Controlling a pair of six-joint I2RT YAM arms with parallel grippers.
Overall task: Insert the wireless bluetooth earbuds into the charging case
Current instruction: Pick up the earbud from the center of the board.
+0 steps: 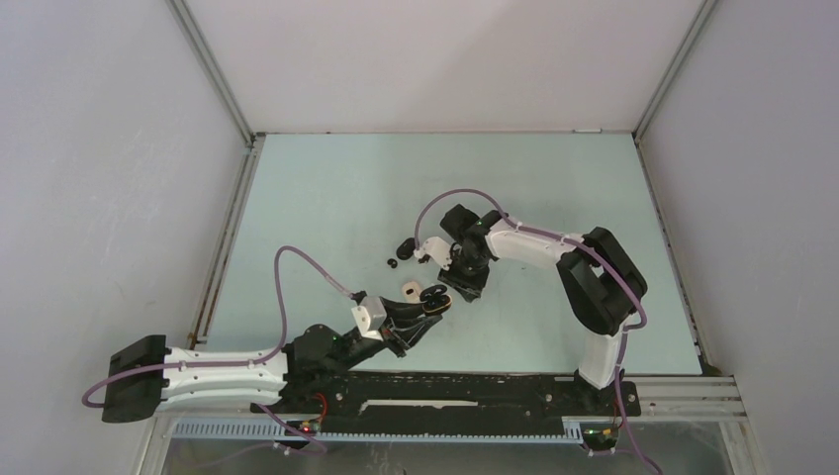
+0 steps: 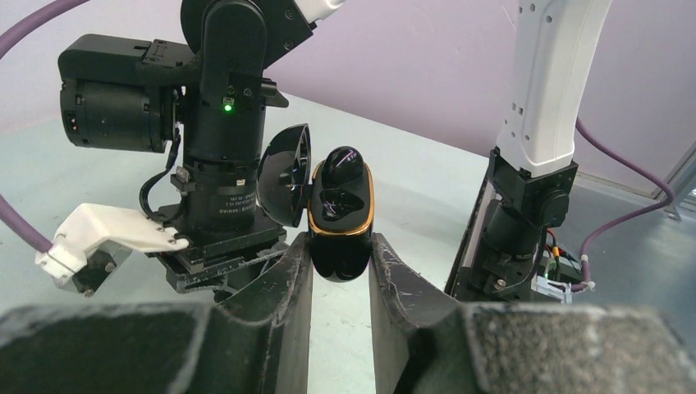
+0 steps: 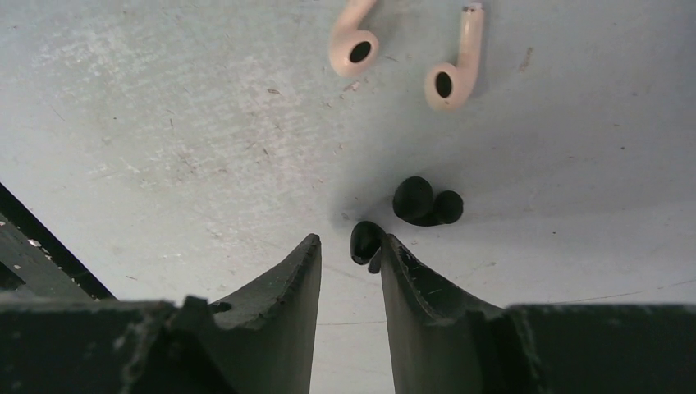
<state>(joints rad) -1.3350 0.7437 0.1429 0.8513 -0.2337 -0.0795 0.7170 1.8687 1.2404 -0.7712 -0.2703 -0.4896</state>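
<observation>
one black earbud [image 3: 365, 242], a glossy little bean, lies on the table [image 3: 164, 123] between the tips of my right gripper [image 3: 351, 240]. it rests against one finger, and the jaws stand apart without clamping it. a second black earbud [image 3: 423, 201] sits just beyond. a whitish stemmed earbud [image 3: 357, 45] and its twin [image 3: 451, 74] lie farther off. my left gripper [image 2: 341, 243] pinches the black, gold-rimmed charging case [image 2: 338, 238], its lid [image 2: 287, 172] open, with another black bud [image 2: 341, 168] seated inside.
</observation>
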